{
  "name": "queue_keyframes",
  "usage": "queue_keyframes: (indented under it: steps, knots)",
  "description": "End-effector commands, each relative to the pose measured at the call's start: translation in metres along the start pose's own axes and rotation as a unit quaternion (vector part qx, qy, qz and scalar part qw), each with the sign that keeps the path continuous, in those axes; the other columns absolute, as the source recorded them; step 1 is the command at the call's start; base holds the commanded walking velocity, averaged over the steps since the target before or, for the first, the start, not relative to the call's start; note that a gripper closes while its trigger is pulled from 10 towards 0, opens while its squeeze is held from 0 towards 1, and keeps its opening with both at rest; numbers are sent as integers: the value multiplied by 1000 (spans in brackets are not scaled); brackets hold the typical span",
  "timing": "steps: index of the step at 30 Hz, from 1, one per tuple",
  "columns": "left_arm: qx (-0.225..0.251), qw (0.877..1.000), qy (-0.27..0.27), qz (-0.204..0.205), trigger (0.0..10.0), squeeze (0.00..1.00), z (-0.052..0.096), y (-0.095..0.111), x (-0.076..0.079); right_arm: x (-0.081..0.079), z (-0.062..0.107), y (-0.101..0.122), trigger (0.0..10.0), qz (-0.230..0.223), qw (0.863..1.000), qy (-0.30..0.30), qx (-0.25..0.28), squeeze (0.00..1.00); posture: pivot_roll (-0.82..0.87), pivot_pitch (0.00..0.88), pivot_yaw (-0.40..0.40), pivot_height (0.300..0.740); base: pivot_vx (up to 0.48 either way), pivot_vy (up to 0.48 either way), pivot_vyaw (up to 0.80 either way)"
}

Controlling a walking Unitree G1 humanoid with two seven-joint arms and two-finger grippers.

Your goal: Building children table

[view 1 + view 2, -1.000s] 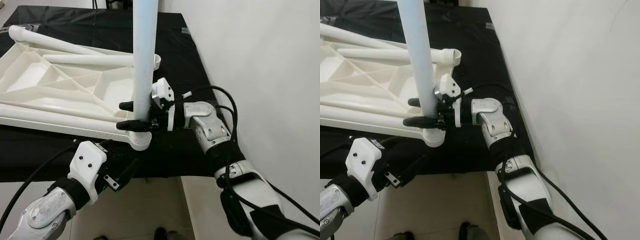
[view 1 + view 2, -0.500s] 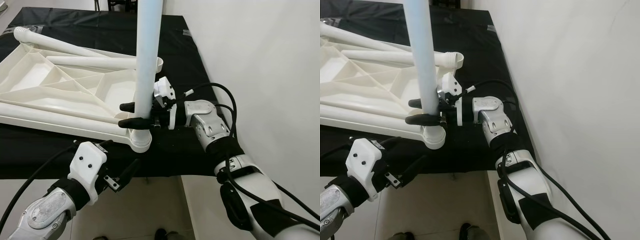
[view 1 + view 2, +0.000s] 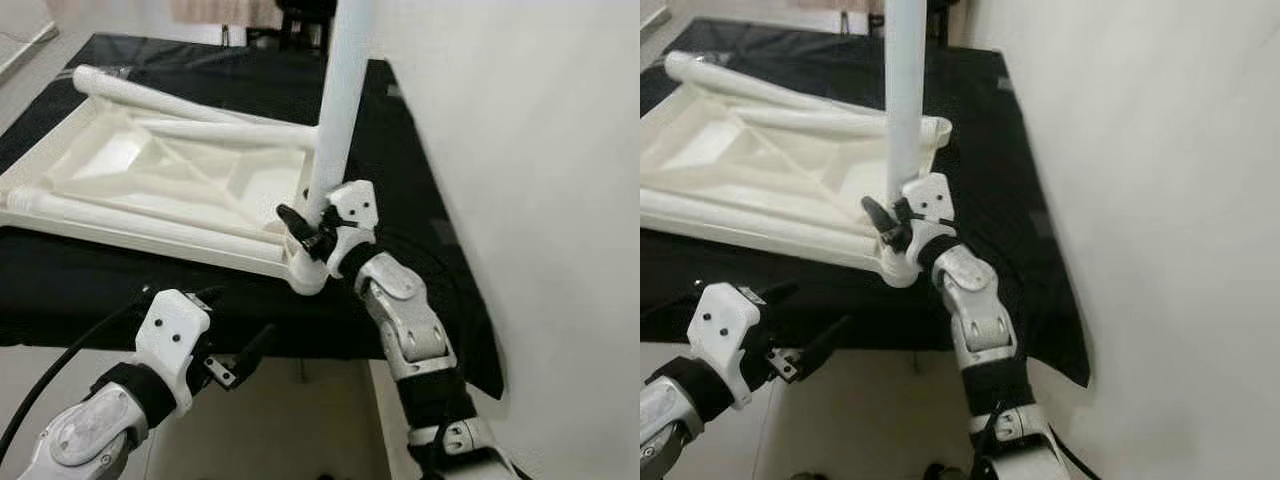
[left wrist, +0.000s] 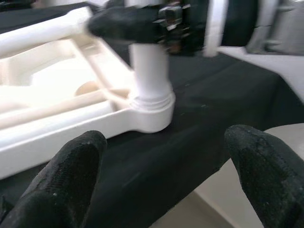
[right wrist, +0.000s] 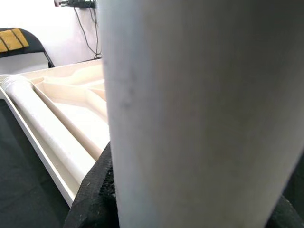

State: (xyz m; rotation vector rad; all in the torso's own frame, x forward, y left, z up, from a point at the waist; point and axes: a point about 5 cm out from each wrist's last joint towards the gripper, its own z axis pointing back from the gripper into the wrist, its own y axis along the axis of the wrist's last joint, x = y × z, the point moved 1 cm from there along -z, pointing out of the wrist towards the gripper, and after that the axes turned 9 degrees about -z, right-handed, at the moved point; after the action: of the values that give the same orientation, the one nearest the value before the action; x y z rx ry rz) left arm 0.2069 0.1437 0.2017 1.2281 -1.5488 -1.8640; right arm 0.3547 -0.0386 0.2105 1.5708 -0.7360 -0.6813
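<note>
On black cloth (image 3: 420,190), right hand (image 3: 312,232) grips upright table leg (image 3: 335,110); left hand (image 3: 235,362) open below.

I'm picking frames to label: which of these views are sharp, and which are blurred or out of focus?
Eye views: slightly soft, table leg and right hand still legible. Left wrist view: motion blur up top, near left hand fuzzy. Right wrist view: leg defocused, too close.

No lettering, label, brand mark or number can be read anywhere — the white plastic parts and the black cloth are plain, and the robot's arm housings carry no markings that can be made out.
</note>
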Motion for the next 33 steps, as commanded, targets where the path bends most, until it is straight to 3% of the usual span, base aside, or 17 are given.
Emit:
queue_keyframes:
  steps: [1, 2, 3, 6, 7, 8, 9, 11, 12, 13, 14, 16, 17, 19, 21, 26, 33]
  knots:
    - [-8, 1000, -9, 3, 10000, 0, -1, -4, 4, -1, 4, -38, 0, 4, 996, 4, -88, 0, 166, 203, -144, 740, 0, 0, 0]
    - [-8, 1000, -9, 3, 10000, 0, -1, -4, 4, -1, 4, -38, 0, 4, 996, 4, -88, 0, 166, 203, -144, 740, 0, 0, 0]
    - [-8, 1000, -8, 3, 10000, 0, 0, -4, 3, 2, 1, -35, 10000, 14, 996, -1, -86, 0, 167, 200, -145, 740, 0, 0, 0]
    - [-9, 1000, -5, 1, 10000, 0, 1, -5, 2, 2, -3, -31, 10000, 20, 996, 12, -82, 0, 172, 193, -143, 740, 0, 0, 0]
    - [-9, 1000, -3, 0, 10000, 0, 1, -5, 1, 0, -5, -24, 10000, 19, 997, 36, -68, 365, 172, 193, -143, 740, 0, 0, 0]
    - [-9, 1000, -3, 0, 10000, 0, 1, -5, 1, 0, -5, -24, 10000, 19, 997, 36, -68, 365, 172, 193, -143, 740, 0, 0, 0]
    - [-9, 1000, -3, -1, 10000, 0, 1, -5, 1, -6, -7, -14, 10000, 13, 997, 62, -53, 1000, 173, 190, -138, 740, 0, 0, 0]
    - [-9, 1000, -3, -1, 10000, 0, 1, -5, 1, -11, -9, -2, 10000, 10, 995, 99, -33, 1000, 173, 190, -138, 740, 0, 0, 0]
    - [-8, 1000, -4, 0, 10000, 0, 0, -4, 1, -19, -10, 17, 10000, 13, 984, 179, -6, 847, 172, 195, -137, 740, 0, 0, 0]
    - [-8, 1000, -4, 0, 10000, 0, 0, -5, 2, -22, -10, 23, 10000, 16, 975, 220, -1, 0, 172, 196, -137, 740, 0, 0, 0]
    - [-8, 1000, -4, 0, 10000, 0, 0, -5, 2, -22, -10, 23, 10000, 16, 975, 220, -1, 0, 172, 196, -137, 740, 0, 0, 0]
    - [-9, 1000, -4, 0, 10000, 0, 0, -5, 2, -24, -8, 28, 10000, 32, 957, 287, -5, 0, 172, 200, -140, 740, 0, 0, 0]
    - [-9, 1000, -4, 0, 10000, 0, 0, -5, 2, -24, -8, 28, 10000, 32, 957, 287, -5, 0, 172, 200, -140, 740, 0, 0, 0]
    - [-10, 1000, -4, 0, 10000, 0, 0, -5, 2, -23, -8, 27, 10000, 49, 944, 326, -18, 0, 177, 205, -143, 740, 0, 0, 0]
    - [-10, 1000, -4, 0, 10000, 0, 0, -5, 2, -23, -8, 27, 10000, 49, 944, 326, -18, 0, 177, 205, -143, 740, 0, 0, 0]
    - [-12, 1000, -1, 1, 10000, 0, 2, -5, 2, -18, -6, 28, 10000, 74, 904, 417, -63, 0, 178, 213, -144, 740, 0, 0, 0]
    - [-12, 1000, -2, 2, 10000, 0, 2, -5, 2, -11, -6, 34, 10000, 69, 884, 454, -81, 0, 179, 215, -147, 740, 0, 0, 0]
